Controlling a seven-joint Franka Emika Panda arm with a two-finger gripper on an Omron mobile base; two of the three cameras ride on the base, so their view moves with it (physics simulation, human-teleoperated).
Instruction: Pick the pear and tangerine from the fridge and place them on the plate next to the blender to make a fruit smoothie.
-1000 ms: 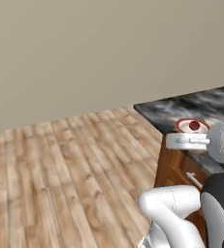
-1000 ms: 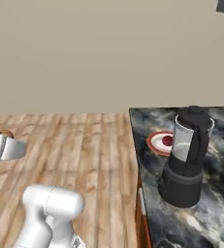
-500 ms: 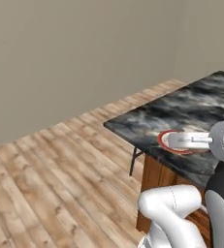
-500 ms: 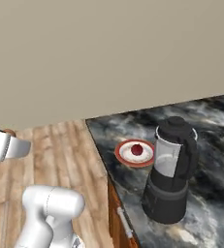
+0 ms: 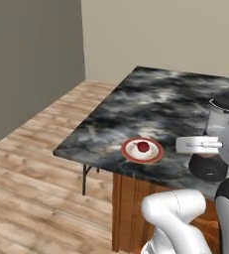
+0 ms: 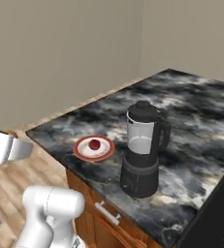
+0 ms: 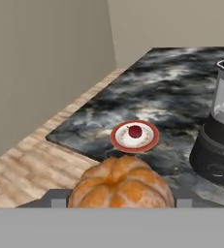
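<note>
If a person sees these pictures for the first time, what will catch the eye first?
In the hand view, the big orange tangerine sits close to the camera, held in the hand. Beyond it, on the dark marbled counter, lies the red-rimmed plate with a small dark red thing on it, and the blender stands beside the plate.

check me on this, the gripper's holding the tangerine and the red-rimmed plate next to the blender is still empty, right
Not quite. The plate isn't empty: a small dark red item already sits on it, as the hand view shows. The gripper does hold the tangerine, and the plate is beside the blender.
</note>
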